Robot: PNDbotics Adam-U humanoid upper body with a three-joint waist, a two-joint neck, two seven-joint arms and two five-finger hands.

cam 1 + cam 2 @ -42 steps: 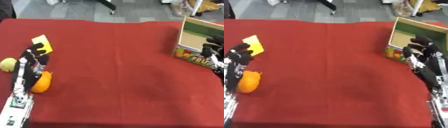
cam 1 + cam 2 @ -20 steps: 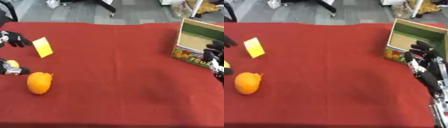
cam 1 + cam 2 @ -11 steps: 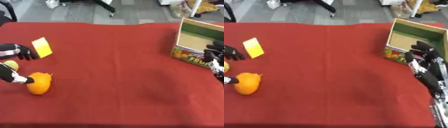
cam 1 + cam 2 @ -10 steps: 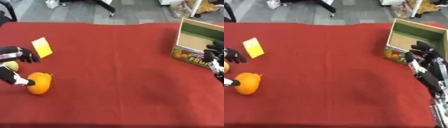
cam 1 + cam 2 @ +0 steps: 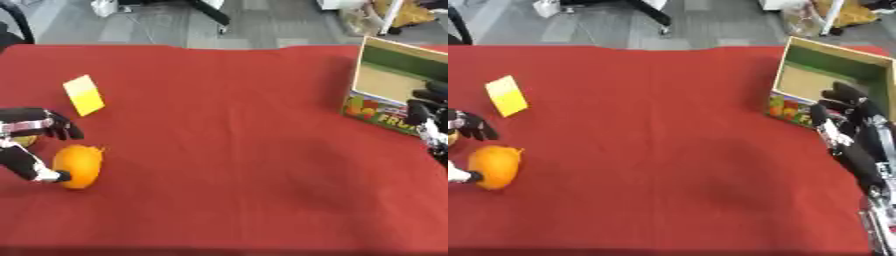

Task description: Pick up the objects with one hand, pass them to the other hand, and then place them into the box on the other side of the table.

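Note:
An orange fruit (image 5: 79,165) lies on the red tablecloth (image 5: 227,150) near the left edge. My left hand (image 5: 35,124) comes in from the left. Its fingers are spread above the orange and its thumb (image 5: 31,168) touches the orange's left side, not closed round it. A small yellow-green fruit (image 5: 21,142) shows partly behind that hand. A yellow block (image 5: 84,95) lies farther back. The open cardboard box (image 5: 833,80) with a green inside stands at the right. My right hand (image 5: 846,120) rests open in front of it, fingers up.
The box has fruit pictures on its front wall (image 5: 791,111). Beyond the table's far edge are grey floor and chair legs (image 5: 206,10). The wide middle of the cloth lies between the orange and the box.
My left hand has turned, swung out to the left and lowered beside the orange, its thumb now against it. The right hand and the box have stayed put.

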